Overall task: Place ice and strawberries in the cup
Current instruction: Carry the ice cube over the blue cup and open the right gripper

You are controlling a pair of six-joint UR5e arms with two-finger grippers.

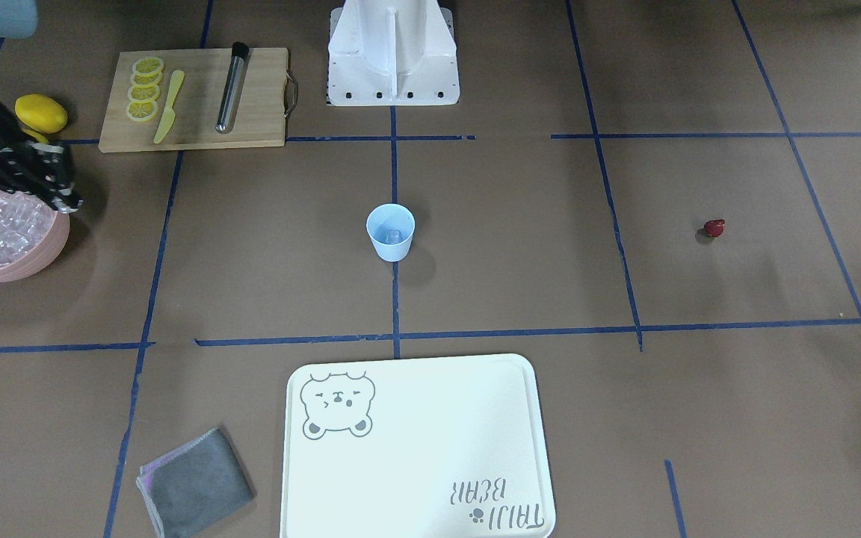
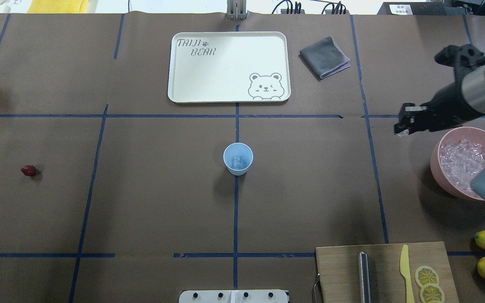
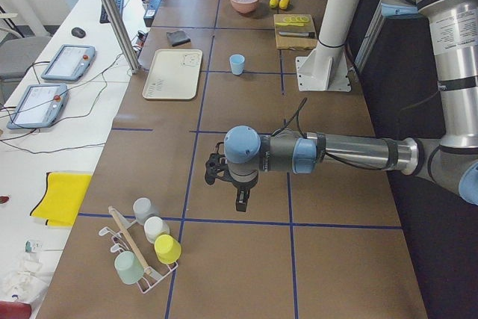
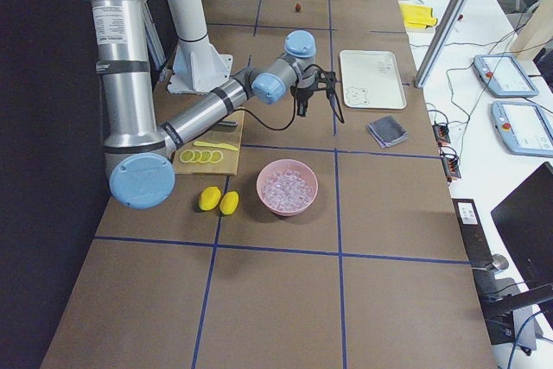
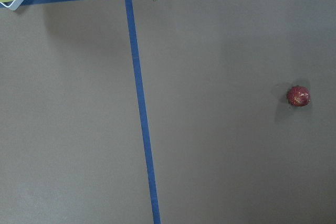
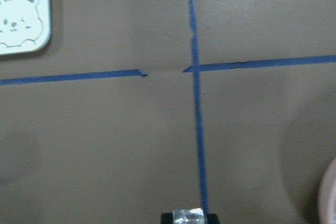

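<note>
Ice cube [image 6: 189, 214] sits pinched in the right gripper [image 2: 401, 127], well to the right of the pale-blue cup [image 2: 238, 158], so carry it level, centre it above the rim and release low.
</note>
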